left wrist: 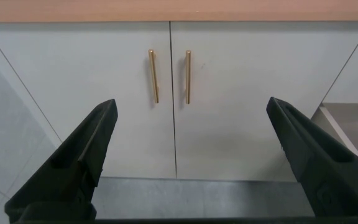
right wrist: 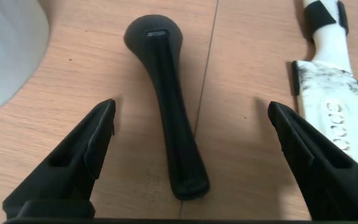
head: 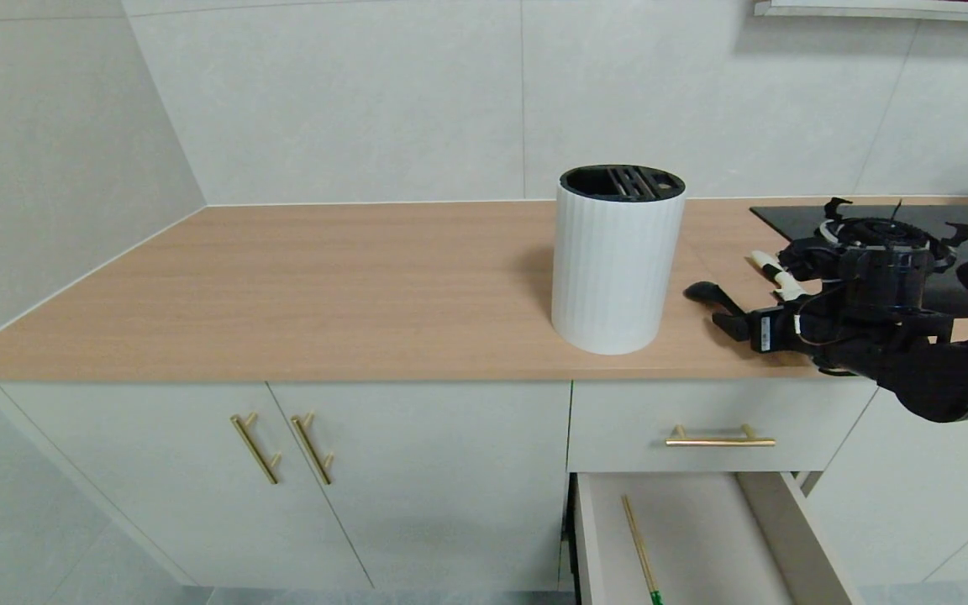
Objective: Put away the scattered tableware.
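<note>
A black utensil (head: pixel 702 292) with a rounded end lies flat on the wooden counter (head: pixel 324 286), just right of a white ribbed holder (head: pixel 617 260) with a black slotted top. A white knife (head: pixel 774 273) with black marks lies beside it, nearer the stove. My right gripper (head: pixel 732 319) hovers low over the utensil. In the right wrist view the open gripper (right wrist: pixel 191 112) straddles the black utensil (right wrist: pixel 166 112), one finger on each side and neither touching it, with the knife (right wrist: pixel 331 93) outside one finger. My left gripper (left wrist: pixel 191 162) is open and empty, facing the cabinet doors (left wrist: pixel 173 93).
A black gas stove (head: pixel 879 227) sits at the counter's right end behind my right arm. Below the counter a drawer (head: pixel 753 521) stands pulled out, with chopsticks (head: pixel 640 546) lying inside. The tiled wall runs behind and along the left.
</note>
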Robot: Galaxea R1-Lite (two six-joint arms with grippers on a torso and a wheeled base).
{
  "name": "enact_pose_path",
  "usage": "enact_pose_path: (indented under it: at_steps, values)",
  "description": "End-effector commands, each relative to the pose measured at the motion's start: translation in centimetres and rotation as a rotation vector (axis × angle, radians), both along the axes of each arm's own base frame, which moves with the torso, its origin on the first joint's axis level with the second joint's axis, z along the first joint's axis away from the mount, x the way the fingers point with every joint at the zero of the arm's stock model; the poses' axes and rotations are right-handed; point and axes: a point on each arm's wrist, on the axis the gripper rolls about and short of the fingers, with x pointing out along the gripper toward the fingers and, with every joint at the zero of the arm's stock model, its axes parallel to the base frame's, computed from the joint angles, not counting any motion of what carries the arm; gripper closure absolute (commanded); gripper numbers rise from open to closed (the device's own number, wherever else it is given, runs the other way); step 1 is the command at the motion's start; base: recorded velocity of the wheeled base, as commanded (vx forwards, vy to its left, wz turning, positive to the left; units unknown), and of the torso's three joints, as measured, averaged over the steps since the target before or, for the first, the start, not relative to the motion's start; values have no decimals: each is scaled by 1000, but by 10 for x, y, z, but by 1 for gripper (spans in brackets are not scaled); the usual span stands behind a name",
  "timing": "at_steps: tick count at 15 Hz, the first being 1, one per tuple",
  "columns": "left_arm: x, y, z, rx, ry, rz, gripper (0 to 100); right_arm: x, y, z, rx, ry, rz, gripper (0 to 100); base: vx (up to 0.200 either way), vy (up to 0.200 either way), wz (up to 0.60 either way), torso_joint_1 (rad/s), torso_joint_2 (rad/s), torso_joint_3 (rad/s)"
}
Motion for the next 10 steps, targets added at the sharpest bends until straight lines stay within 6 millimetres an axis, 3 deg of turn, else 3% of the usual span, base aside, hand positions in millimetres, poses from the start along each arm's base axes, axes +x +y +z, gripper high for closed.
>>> enact_pose_path:
  at_steps: [1,10]
  values:
    - [0,0,0,-1,0,1,0,0,0,-2,-1,6,0,100,0,0,0,0,0,0]
    - [0,0,0,-1,0,1,0,-3,0,4,5,1,10,100,0,0,0,0,0,0]
